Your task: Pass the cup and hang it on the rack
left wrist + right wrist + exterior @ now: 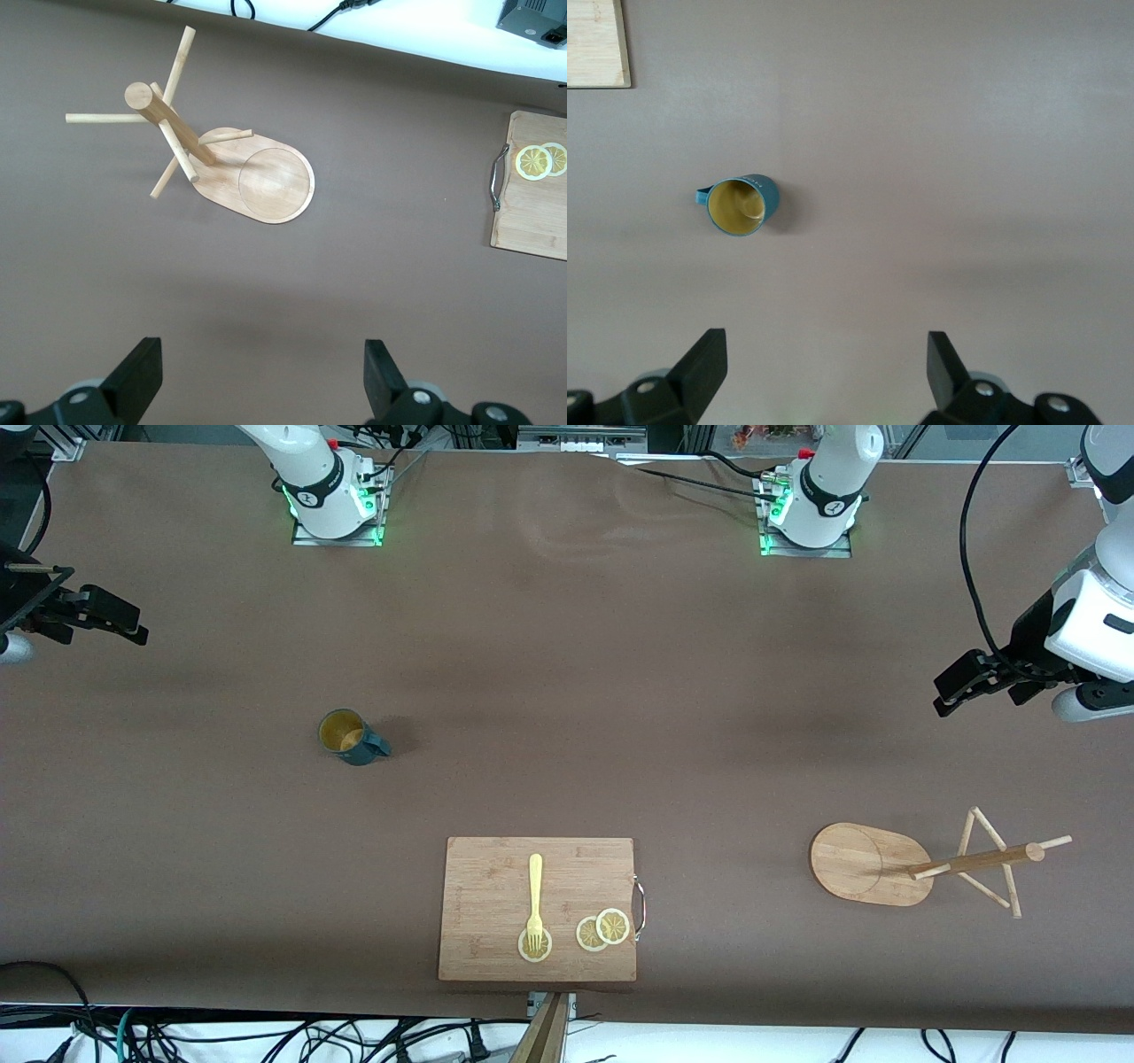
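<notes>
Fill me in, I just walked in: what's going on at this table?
Nothing is being handled yet. The teal mug stands upright on the table toward the right arm's end, and the wooden mug tree stands empty toward the left arm's end. The right gripper hangs open above the table near the mug; the left gripper hangs open above the table near the mug tree.

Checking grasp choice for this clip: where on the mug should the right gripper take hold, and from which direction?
The mug stands upright, mouth open upward, nothing around it. Probably best for the right gripper, open, to come straight down and pinch the rim wall away from the handle, which points toward the rack. That would leave the handle free for hanging.
</notes>
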